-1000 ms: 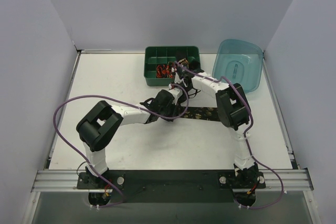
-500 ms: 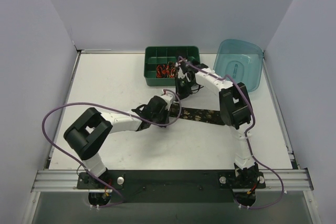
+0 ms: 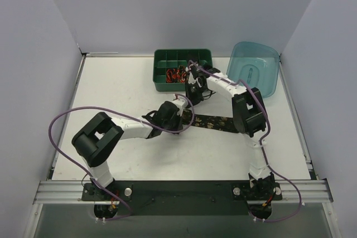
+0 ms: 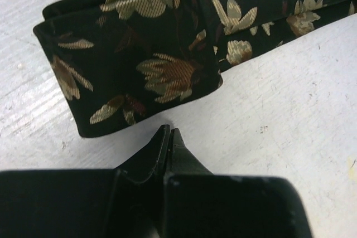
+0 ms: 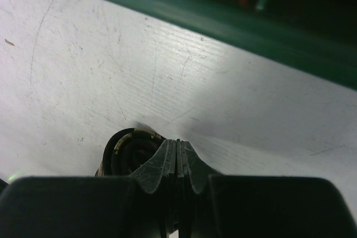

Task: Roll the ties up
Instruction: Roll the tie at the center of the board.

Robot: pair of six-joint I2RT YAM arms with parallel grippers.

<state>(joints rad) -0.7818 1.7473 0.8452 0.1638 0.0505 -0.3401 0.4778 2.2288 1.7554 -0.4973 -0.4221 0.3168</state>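
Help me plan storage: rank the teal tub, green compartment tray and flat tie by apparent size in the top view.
1 and 2, too alike to rank: teal tub, green compartment tray.
3. The tie, a narrow strip partly hidden by the arms.

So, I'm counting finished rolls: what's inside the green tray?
What look like rolled ties with red motifs show in a near-side compartment of the green tray. The right arm covers the tray's near right part, so whatever lies there is hidden.
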